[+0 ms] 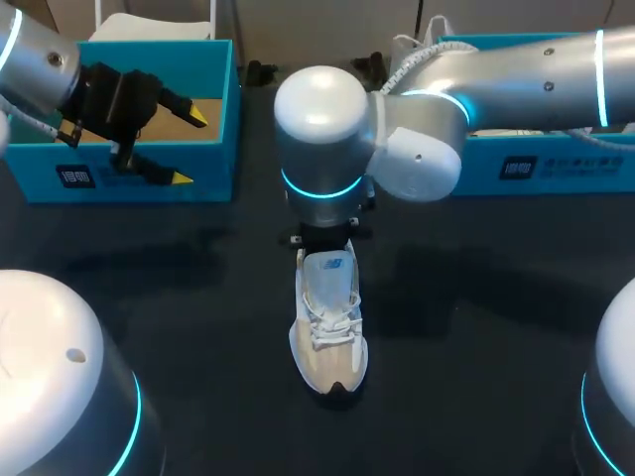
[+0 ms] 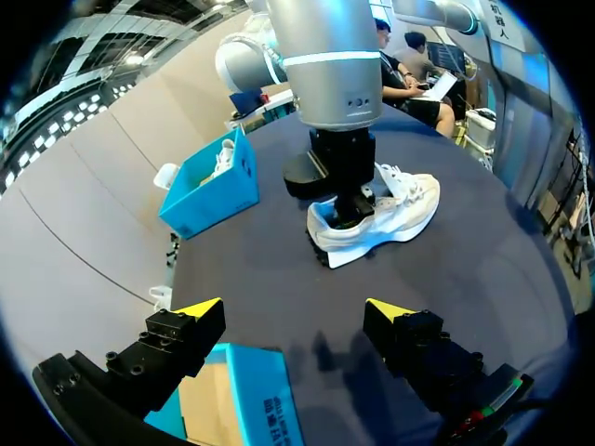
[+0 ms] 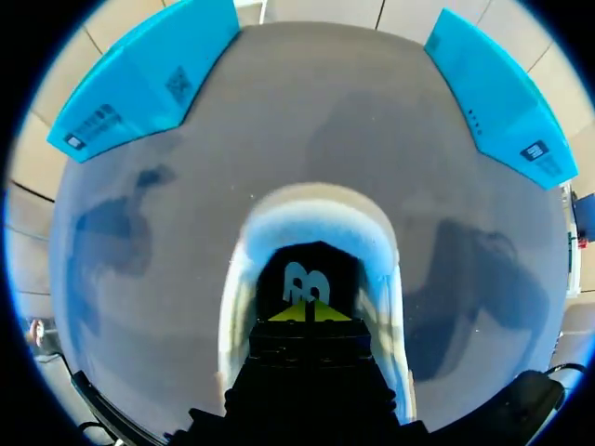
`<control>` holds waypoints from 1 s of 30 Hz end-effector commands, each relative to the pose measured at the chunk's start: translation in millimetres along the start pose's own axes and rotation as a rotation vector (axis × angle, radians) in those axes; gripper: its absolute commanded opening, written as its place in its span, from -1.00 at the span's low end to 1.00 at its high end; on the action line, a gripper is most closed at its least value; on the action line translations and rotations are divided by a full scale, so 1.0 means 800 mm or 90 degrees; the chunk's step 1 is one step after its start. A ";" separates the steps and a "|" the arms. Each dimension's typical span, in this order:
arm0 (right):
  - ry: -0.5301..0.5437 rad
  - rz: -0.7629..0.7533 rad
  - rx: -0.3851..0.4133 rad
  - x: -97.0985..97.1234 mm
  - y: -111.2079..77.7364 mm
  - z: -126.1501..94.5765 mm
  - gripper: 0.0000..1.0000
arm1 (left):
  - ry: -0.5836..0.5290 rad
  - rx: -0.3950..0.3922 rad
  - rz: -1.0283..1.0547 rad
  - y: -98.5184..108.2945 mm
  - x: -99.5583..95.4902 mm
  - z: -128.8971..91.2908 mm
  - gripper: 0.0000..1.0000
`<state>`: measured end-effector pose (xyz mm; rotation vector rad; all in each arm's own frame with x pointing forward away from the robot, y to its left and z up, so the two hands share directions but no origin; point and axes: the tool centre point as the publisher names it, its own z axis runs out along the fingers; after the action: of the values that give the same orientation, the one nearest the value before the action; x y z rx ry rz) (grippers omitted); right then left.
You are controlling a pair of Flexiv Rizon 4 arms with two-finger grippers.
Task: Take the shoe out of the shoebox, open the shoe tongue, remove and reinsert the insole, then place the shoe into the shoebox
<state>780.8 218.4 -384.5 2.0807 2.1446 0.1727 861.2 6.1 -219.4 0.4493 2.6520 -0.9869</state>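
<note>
Shoe (image 1: 330,322) stands upright at the middle of the table (image 1: 198,297), toe toward the near edge and heel toward the far one, out of either box. The right arm (image 1: 516,69) comes in from the right side and hangs its wrist straight over the heel, probably so the fingers can go down into the opening; from above the wrist hides them. The left gripper (image 1: 190,147) hovers over the left shoebox (image 1: 129,177) at the far left corner, its fingers spread apart and empty, well clear of the work. A second shoebox (image 1: 556,164) sits at the far right corner.

From the left wrist, the yellow tips stand wide with nothing between them, above the near box's rim (image 2: 265,400). Across the table the right arm's fingers are sunk into the shoe's collar (image 2: 346,212).

From the right wrist, the right gripper (image 3: 310,313) is inside the shoe, tips drawn together just over the insole (image 3: 321,265). Whether they pinch its edge I cannot tell. My guess is that the insole removal is the step in hand.
</note>
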 end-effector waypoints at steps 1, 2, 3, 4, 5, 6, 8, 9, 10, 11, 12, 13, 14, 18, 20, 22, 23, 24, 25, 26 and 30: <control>-0.009 -0.008 -0.015 0.000 0.004 -0.008 -1.00 | 0.001 -0.002 0.000 -0.001 0.000 -0.001 1.00; -0.010 -0.013 -0.021 0.000 0.007 -0.005 -1.00 | 0.001 -0.002 0.000 -0.001 0.000 -0.001 1.00; -0.010 -0.016 -0.024 0.000 0.011 -0.002 -1.00 | 0.001 -0.002 0.000 -0.001 0.000 -0.001 1.00; -0.011 -0.018 -0.026 0.000 0.013 0.000 -1.00 | 0.001 -0.002 0.000 -0.001 0.000 -0.001 1.00; -0.015 -0.023 -0.029 0.001 0.017 0.004 -1.00 | 0.001 -0.002 0.000 -0.001 0.000 -0.001 1.00; -0.016 -0.028 -0.035 0.001 0.020 0.008 -1.00 | 0.001 -0.002 0.000 -0.001 0.000 -0.001 1.00; -0.022 -0.034 -0.037 0.002 0.025 0.015 -1.00 | 0.001 -0.002 0.000 -0.001 0.000 -0.001 1.00; -0.022 -0.034 -0.038 0.002 0.026 0.018 -1.00 | 0.001 -0.002 0.000 -0.001 0.000 -0.001 1.00; -0.024 -0.043 -0.039 0.002 0.028 0.024 -1.00 | 0.001 -0.002 0.000 -0.001 0.000 -0.001 1.00; -0.023 -0.045 -0.040 0.004 0.029 0.027 -1.00 | 0.001 -0.002 0.000 -0.001 0.000 -0.001 1.00; -0.022 -0.049 -0.038 0.004 0.030 0.030 -1.00 | 0.001 -0.002 0.000 -0.001 0.000 -0.001 1.00; -0.022 -0.053 -0.034 0.005 0.029 0.032 -1.00 | 0.001 -0.002 0.000 -0.001 0.000 -0.001 1.00; -0.022 -0.053 -0.028 0.006 0.028 0.038 -1.00 | 0.001 -0.002 0.000 -0.001 0.000 -0.001 1.00; -0.014 -0.051 -0.008 0.006 0.021 0.051 -1.00 | 0.001 -0.002 0.000 -0.001 0.000 -0.001 1.00; -0.013 -0.049 -0.004 0.006 0.019 0.054 -1.00 | 0.001 -0.002 0.000 -0.001 0.000 -0.001 1.00; -0.018 -0.045 0.001 0.005 0.015 0.050 -1.00 | 0.001 -0.002 0.000 -0.001 0.000 -0.001 1.00; -0.020 -0.044 0.002 0.003 0.014 0.047 -1.00 | 0.001 -0.002 0.000 -0.001 0.000 -0.001 1.00; -0.022 -0.043 0.003 0.002 0.013 0.042 -1.00 | 0.001 -0.002 0.000 -0.001 0.000 -0.001 1.00; -0.028 -0.043 0.005 0.001 0.012 0.036 -1.00 | 0.001 -0.002 0.000 -0.001 0.000 -0.001 1.00; -0.034 -0.045 0.010 0.001 0.011 0.031 -1.00 | 0.001 -0.002 0.000 -0.001 0.000 -0.001 1.00; -0.038 -0.043 0.020 -0.001 0.004 0.009 -1.00 | 0.001 -0.002 0.000 -0.001 0.000 -0.001 1.00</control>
<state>790.8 217.1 -399.8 2.0037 2.1993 0.0670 861.1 6.1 -219.3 0.4492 2.6519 -0.9868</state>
